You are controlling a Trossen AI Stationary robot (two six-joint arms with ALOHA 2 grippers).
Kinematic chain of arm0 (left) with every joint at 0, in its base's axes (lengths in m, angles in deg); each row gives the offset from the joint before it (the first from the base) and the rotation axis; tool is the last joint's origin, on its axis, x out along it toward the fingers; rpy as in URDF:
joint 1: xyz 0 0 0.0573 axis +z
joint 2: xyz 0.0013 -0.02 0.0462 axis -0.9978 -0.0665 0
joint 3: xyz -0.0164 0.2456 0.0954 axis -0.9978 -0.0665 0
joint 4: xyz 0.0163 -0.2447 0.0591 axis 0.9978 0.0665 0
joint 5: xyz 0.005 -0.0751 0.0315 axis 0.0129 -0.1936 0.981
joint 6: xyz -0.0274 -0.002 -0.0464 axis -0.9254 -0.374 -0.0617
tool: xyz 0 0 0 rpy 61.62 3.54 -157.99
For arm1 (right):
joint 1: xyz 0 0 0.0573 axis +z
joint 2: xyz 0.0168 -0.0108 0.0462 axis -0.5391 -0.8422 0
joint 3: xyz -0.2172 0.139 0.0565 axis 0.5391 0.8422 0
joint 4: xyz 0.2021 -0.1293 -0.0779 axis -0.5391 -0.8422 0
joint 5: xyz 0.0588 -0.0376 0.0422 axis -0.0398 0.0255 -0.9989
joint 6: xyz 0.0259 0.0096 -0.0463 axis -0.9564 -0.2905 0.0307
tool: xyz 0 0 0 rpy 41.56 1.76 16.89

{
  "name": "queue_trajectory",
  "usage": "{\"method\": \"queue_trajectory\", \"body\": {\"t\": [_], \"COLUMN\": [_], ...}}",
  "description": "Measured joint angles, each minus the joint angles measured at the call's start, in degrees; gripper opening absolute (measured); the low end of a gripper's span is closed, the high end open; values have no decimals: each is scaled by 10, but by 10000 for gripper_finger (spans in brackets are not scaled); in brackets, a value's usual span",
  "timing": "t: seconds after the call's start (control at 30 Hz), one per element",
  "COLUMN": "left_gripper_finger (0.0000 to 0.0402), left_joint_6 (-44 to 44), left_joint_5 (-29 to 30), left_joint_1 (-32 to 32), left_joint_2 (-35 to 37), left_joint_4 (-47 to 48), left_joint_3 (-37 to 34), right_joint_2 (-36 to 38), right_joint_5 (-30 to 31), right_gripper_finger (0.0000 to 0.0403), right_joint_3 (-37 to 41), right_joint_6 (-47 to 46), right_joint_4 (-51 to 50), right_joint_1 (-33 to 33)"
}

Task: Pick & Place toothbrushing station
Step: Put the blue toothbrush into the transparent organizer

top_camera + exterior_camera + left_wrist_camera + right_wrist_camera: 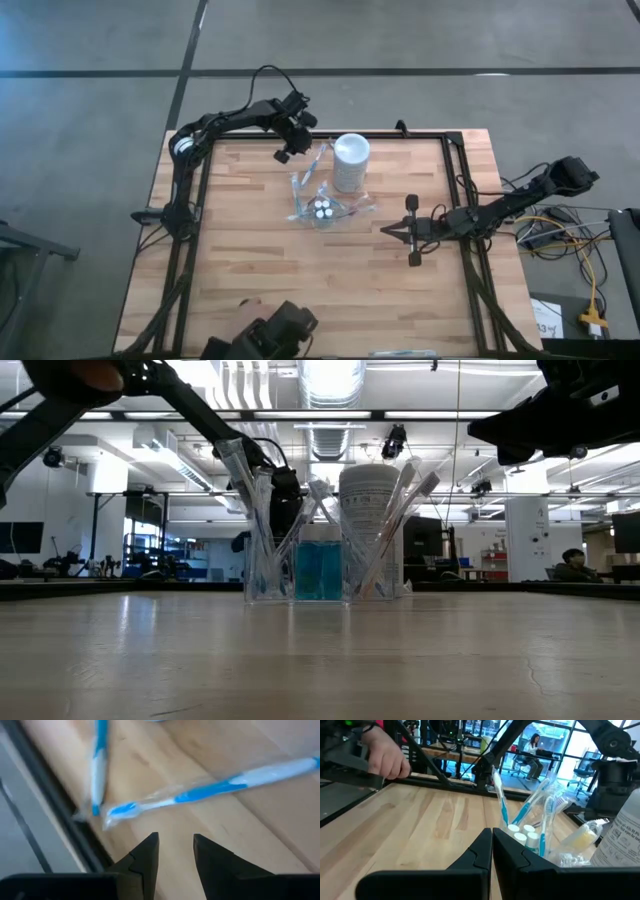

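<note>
Near the table's far edge (400,134), left gripper (283,155) fingers apart, right gripper (384,231) together.

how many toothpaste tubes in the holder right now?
4 white-capped tubes show from above, clustered upright in the clear holder beside the white cup. Toothbrushes lean around them; another tube could be hidden.

Blue-and-white toothbrushes (210,790), white cup (351,160), pale wood-grain table (250,270).
</note>
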Motion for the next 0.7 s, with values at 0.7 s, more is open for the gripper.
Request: {"method": "queue_trajectory", "body": {"t": [0.7], "left_gripper_finger": [126], "left_joint_6": [334], "left_joint_5": [61], "left_joint_1": [-48], "left_joint_2": [1], "left_joint_4": [-8], "left_joint_3": [-15], "right_joint_2": [0], "right_joint_5": [15], "right_gripper_finger": [8], "right_joint_3": [0], "right_joint_6": [-41], "right_joint_4": [1], "right_joint_1": [0]}}
